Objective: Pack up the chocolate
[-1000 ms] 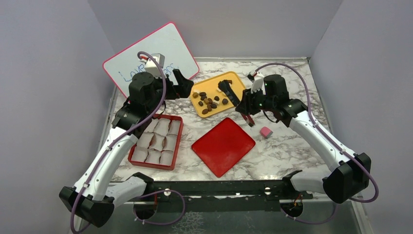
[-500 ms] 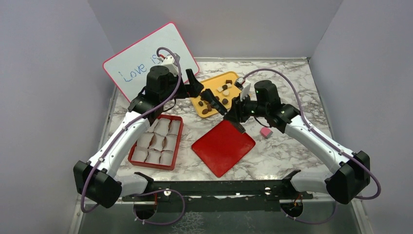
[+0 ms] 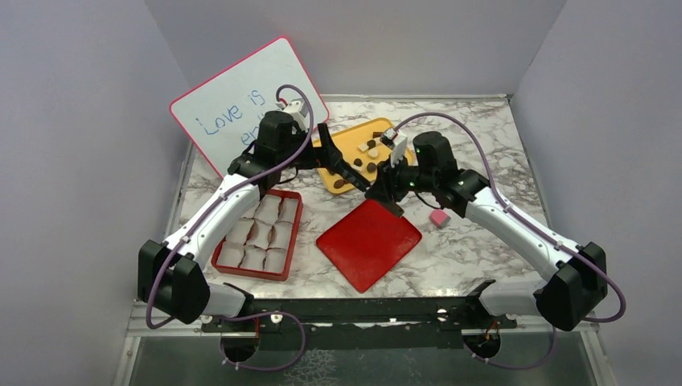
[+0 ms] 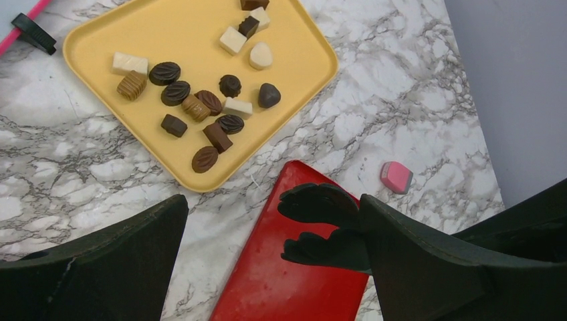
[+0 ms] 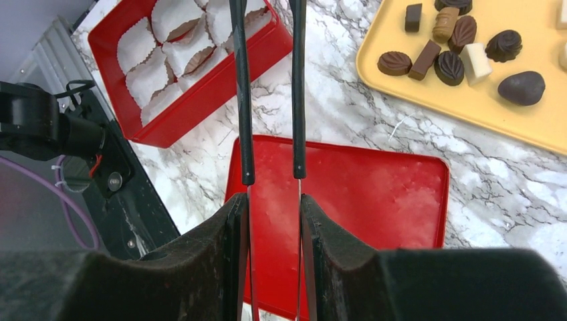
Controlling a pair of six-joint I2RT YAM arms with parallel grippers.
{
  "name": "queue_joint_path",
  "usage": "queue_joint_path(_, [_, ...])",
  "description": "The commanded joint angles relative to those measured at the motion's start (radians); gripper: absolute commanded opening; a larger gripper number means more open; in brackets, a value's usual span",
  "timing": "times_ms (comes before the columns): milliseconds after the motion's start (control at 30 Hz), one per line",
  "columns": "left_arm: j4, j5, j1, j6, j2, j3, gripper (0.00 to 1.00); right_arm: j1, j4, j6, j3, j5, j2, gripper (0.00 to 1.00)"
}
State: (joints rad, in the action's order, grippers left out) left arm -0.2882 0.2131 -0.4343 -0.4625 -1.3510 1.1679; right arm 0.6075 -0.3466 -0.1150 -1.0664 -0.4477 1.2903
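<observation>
Chocolate [image 4: 208, 101]: on yellow tray [image 4: 134, 33], just ahead of the nearer left end effector [image 4: 271, 204], spread wide, empty. Right end effector [image 5: 271, 200]: clamped on tongs [image 5: 244, 100], over red lid [image 5: 374, 194], aimed away.

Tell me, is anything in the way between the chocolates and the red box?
Nothing visible is. The chocolates lie on the yellow tray, the box stands open, and only bare table lies between them. The red lid lies off to one side.

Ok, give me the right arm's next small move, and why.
Probably hold the right gripper about where it is, then open its fingers to leave the tongs to the left gripper: the tongs hold nothing visible and point toward the open left gripper.
</observation>
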Motion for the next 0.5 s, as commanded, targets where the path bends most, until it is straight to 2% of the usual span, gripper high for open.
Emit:
queue_joint_path(0, [-0.046, 0.016, -0.003, 0.046, -0.025, -0.005, 0.99, 0.005, 0.007, 0.017, -0.054, 0.04, -0.027, 0.36])
queue_joint_path(233, [-0.058, 0.035, -0.004, 0.019, -0.018, -0.065, 0.99, 0.005, -0.004, -0.011, -0.067, 0.163, -0.043, 0.36])
queue_joint_path(467, [-0.062, 0.054, -0.003, 0.012, -0.009, -0.112, 0.99, 0.005, -0.012, -0.018, -0.071, 0.161, -0.043, 0.36])
